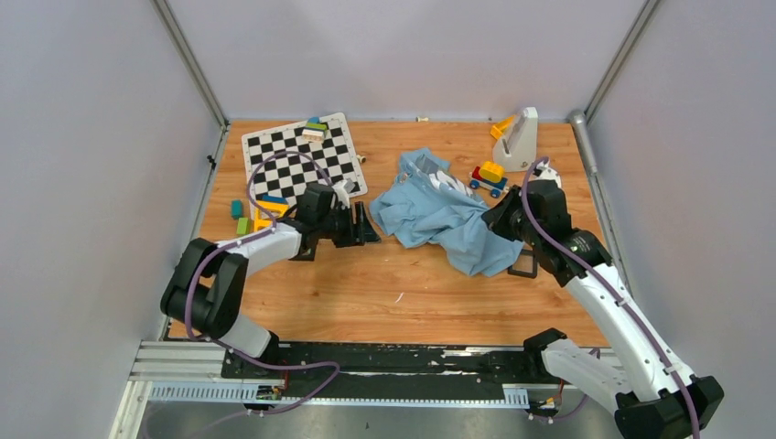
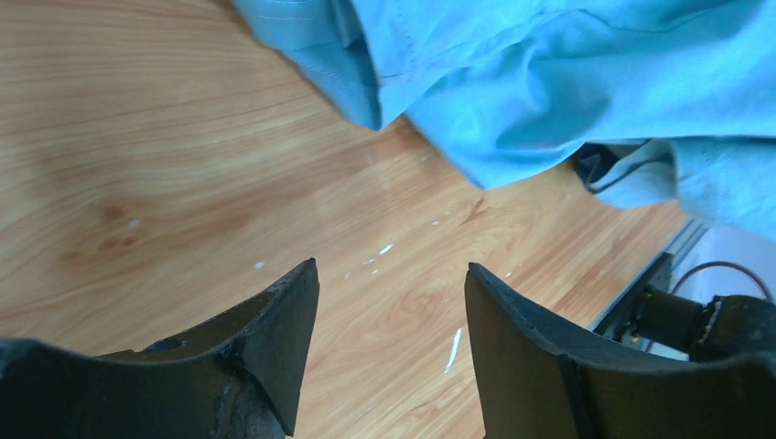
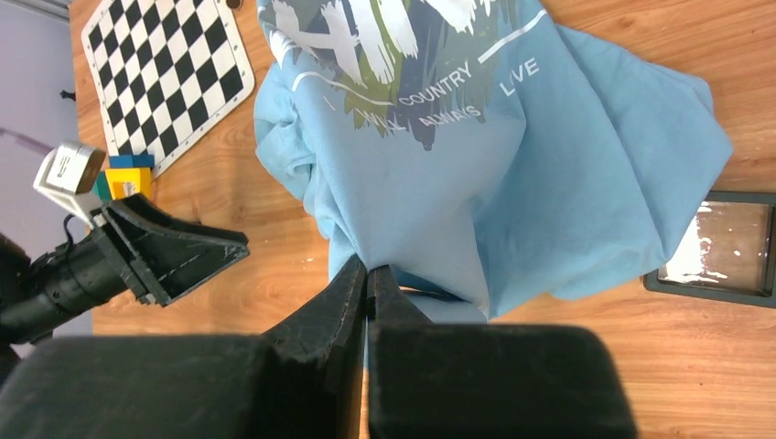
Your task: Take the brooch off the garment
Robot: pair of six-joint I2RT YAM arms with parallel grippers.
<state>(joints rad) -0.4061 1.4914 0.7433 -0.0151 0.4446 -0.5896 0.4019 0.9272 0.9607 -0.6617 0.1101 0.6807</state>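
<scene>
Two grippers flank a crumpled light blue cloth T-shirt (image 1: 439, 219): left gripper (image 2: 392, 274) spread empty beside it, right gripper (image 3: 367, 270) clenched at its near hem; the tiny orange-red brooch shows on its upper left part, so tugging elsewhere may just drag cloth.

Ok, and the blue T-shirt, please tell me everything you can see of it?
The T-shirt is light blue, soft cloth, lying crumpled on the wooden table, right of centre. Its print faces up: white brush lettering, green and dark patches, small white words. The shut right gripper meets its near fold; whether it pinches cloth is unclear. One edge reaches a black tray. The open left gripper is apart from it. A tiny brooch shows on the shirt's upper left part.
</scene>
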